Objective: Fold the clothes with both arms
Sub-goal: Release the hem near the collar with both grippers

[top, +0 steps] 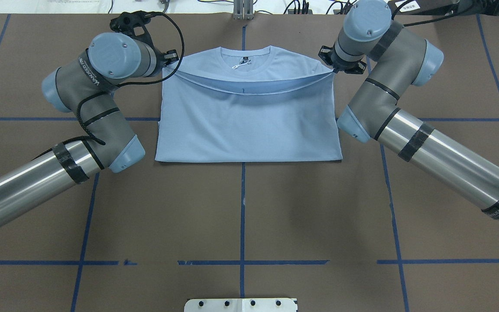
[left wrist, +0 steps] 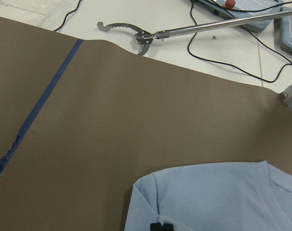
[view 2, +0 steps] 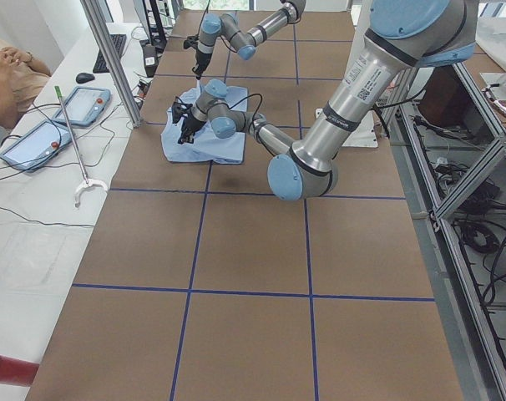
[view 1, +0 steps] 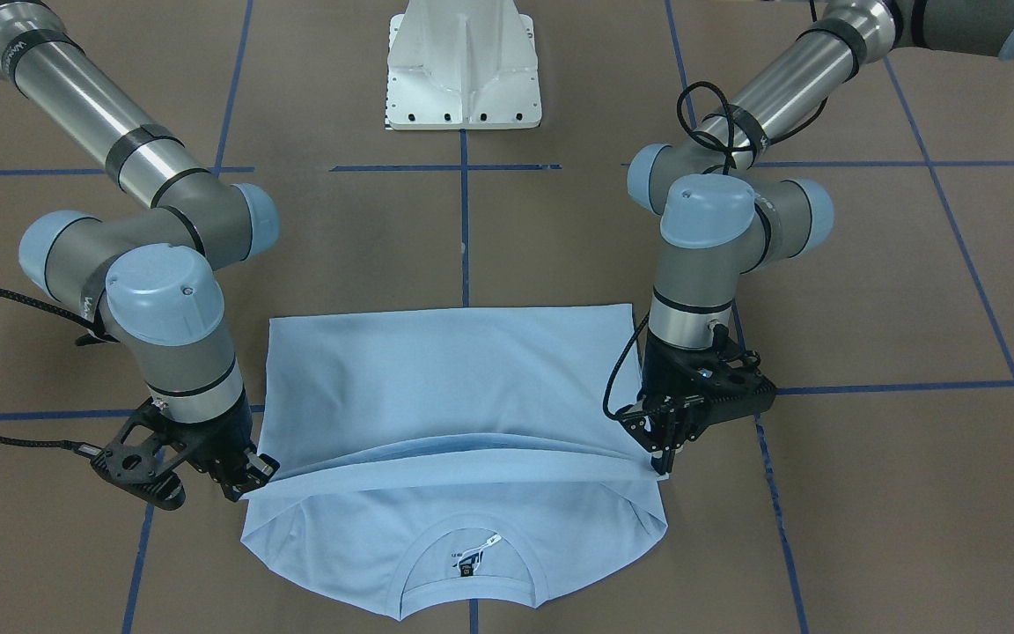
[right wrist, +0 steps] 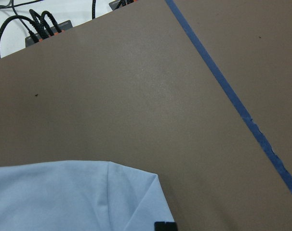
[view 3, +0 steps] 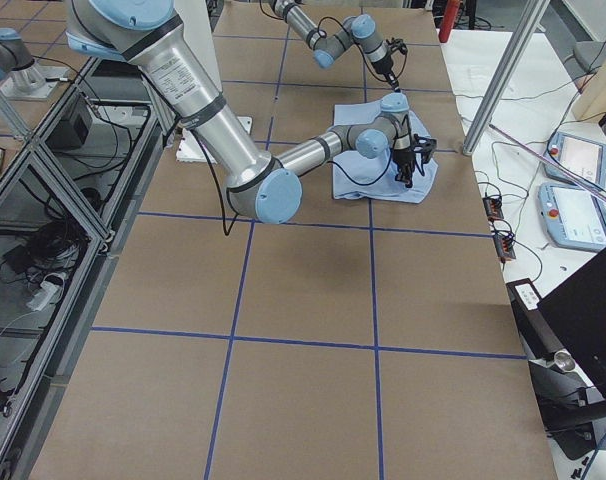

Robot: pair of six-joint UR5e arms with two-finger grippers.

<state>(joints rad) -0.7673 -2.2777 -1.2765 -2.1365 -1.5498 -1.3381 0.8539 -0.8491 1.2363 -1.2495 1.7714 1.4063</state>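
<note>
Since the light blue short-sleeved fabric T-shirt (view 1: 445, 370) looks soft and floppy, I'd grab corners. It's lying half-folded on the brown desk (view 1: 560, 246), with the jaws of the left arm (view 1: 702, 264) and right arm (view 1: 174, 343) both pinched tight on its hem corners.

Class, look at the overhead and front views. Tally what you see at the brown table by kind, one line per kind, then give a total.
T-shirt: 1
Robot arms: 2 (left arm, right arm)
White pedestal base: 1
Total: 4
</note>
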